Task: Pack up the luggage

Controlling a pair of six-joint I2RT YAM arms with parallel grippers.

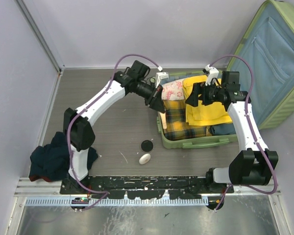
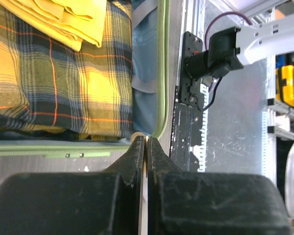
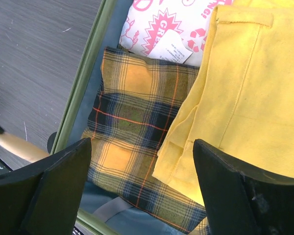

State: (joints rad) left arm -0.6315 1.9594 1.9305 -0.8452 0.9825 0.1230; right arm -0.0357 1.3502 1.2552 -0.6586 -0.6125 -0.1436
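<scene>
The light-green luggage (image 1: 196, 143) lies open on the table, its blue-lined lid (image 1: 279, 63) propped up at the right. Inside lie a yellow plaid cloth (image 1: 179, 120), a folded yellow garment (image 1: 206, 105) and a pink-and-white packet (image 1: 172, 89). My left gripper (image 1: 157, 105) is at the case's left rim, shut on a thin tan stick (image 1: 161, 122), which shows between its jaws (image 2: 146, 142). My right gripper (image 1: 193, 95) hovers open and empty over the plaid cloth (image 3: 137, 122) and yellow garment (image 3: 245, 88); it also shows in the right wrist view (image 3: 142, 166).
A dark blue clothing pile (image 1: 51, 156) lies at the left near the left arm's base. A black round disc (image 1: 147, 145) and a white oval object (image 1: 145, 158) lie on the table in front of the case. A blue garment (image 1: 223, 129) sits in the case's near right corner.
</scene>
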